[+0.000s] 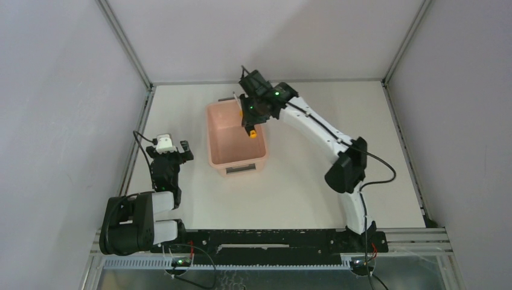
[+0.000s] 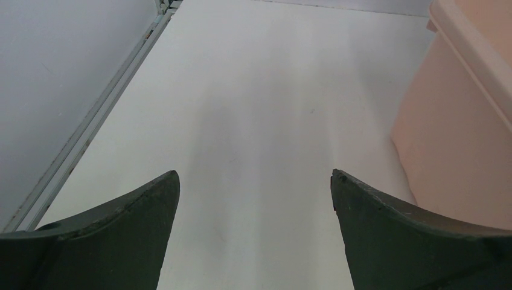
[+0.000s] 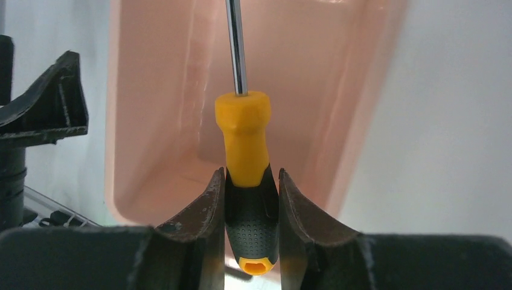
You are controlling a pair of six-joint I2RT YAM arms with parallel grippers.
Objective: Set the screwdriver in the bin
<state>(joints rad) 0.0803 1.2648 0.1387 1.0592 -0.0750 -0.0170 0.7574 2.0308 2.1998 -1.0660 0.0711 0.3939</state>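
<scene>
My right gripper point(image 1: 250, 125) is shut on the screwdriver point(image 1: 253, 133) and holds it above the salmon-pink bin point(image 1: 212, 142), over its far right part. In the right wrist view the fingers point(image 3: 208, 199) clamp the black grip of the handle. The orange part of the screwdriver point(image 3: 243, 130) and its thin metal shaft stick out past the gripper point(image 3: 250, 176) over the open inside of the bin point(image 3: 175, 121). My left gripper point(image 1: 179, 151) is open and empty, low over the table to the left of the bin. Its wrist view shows the gripper point(image 2: 253, 178) and the bin's side wall point(image 2: 459, 127) at the right.
A metal frame rail point(image 1: 137, 130) runs along the table's left edge, and grey walls close off the left, back and right. A dark label point(image 1: 240, 171) sits on the bin's near short end.
</scene>
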